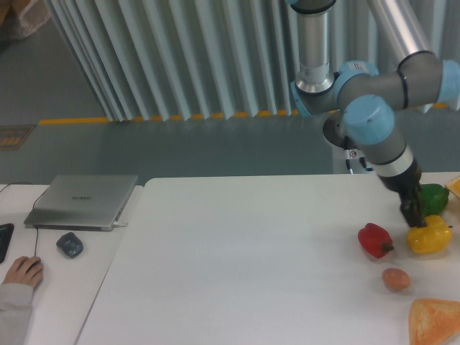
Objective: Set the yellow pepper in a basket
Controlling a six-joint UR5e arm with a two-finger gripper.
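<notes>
Where arm ends, tool is above yellow pepper; opening unclear.

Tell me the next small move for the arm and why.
Probably lower the pincer onto the yellow pepper and close. The pincer is well above the pepper, the pepper rests on the table between the red pepper and the green pepper, and no firm grip shows yet.

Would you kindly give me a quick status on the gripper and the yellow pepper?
Gripper right over the yellow pepper, jaw state unclear. Pepper on the table, not in any basket. Red pepper and green pepper close alongside.
</notes>
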